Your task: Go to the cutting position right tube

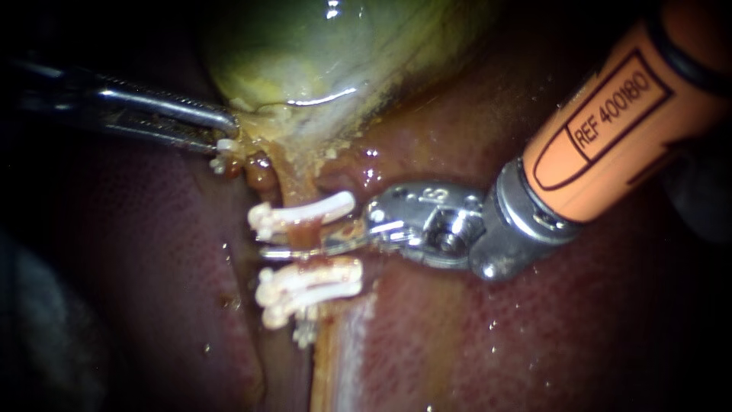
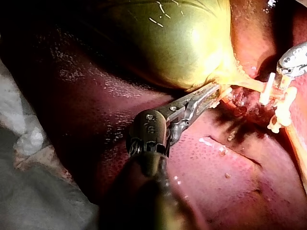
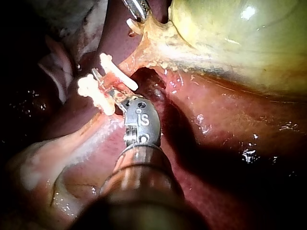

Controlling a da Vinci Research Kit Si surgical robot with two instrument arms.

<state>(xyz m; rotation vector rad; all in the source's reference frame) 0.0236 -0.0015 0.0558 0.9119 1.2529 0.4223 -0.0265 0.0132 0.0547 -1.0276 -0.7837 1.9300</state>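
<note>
My right instrument [image 1: 335, 243] has a fat orange tube for a shaft. It has a black ring around it and a black-lined label with letters on it. At the end of the orange part sits a shiny silver knuckle with a round pin in the middle and small stamped marks. My left instrument [image 1: 226, 131] is dark and thin. Its claw [image 2: 213, 92] is two long silver bars with tiny teeth. Its grey knuckle is round, with little screws.

Pale grey cloth [image 2: 33, 201] borders dim, shadowed surroundings.
</note>
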